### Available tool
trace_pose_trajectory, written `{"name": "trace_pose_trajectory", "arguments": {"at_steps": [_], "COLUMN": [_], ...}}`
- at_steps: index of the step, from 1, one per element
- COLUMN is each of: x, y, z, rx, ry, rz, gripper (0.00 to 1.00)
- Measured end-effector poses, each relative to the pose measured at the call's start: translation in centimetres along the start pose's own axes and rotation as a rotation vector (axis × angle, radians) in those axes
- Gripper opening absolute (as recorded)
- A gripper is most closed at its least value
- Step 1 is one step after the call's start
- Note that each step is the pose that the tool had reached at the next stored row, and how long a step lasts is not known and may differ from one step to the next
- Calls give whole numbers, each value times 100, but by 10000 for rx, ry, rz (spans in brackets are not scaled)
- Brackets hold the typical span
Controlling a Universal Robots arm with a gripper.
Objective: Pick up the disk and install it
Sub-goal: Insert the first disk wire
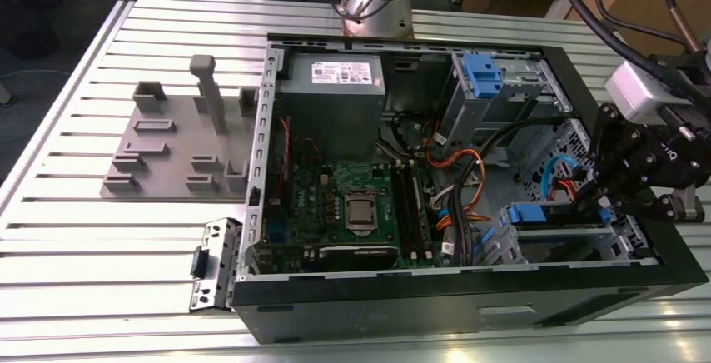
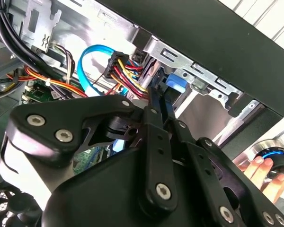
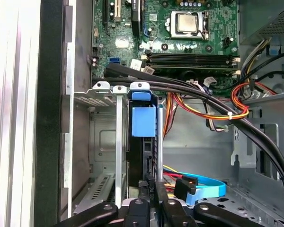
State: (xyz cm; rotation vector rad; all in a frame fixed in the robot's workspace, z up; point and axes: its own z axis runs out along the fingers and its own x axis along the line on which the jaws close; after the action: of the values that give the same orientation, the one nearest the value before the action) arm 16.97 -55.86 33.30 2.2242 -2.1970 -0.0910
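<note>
The disk stands on edge in the drive cage at the front corner of the open computer case. Its blue frame shows at the end facing the motherboard. In the exterior view the disk sits low in the case on that view's right. My gripper reaches down into the cage, fingers drawn close together on the disk's near edge. The second wrist view shows the fingers running to the blue tab.
Orange, red and blue cables run beside the cage. The motherboard, a grey power supply box and a second blue-clipped cage fill the case. A grey fixture plate lies on the exterior view's left. A person's hand is outside the case.
</note>
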Motion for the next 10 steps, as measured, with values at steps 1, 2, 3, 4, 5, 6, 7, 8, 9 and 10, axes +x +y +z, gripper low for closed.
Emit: {"name": "trace_pose_trajectory", "arguments": {"at_steps": [1,2,3,4,5,6,7,8,9,10], "x": [0,0,0,1,2,5,9,13,17,21], "y": [0,0,0,1,1,1,1,1,1,1], "z": [-3,-6,-5,-5,-5,-5,-5,-5,-6,-6], "rx": [0,0,0,1,1,1,1,1,1,1], "ry": [-9,-27,-62,-89,-93,-92,-93,-93,-93,-93], "rz": [-1,-2,-4,-4,-4,-5,-5,-5,-5,-5], "gripper": [17,17,17,17,17,17,17,17,17,17]}}
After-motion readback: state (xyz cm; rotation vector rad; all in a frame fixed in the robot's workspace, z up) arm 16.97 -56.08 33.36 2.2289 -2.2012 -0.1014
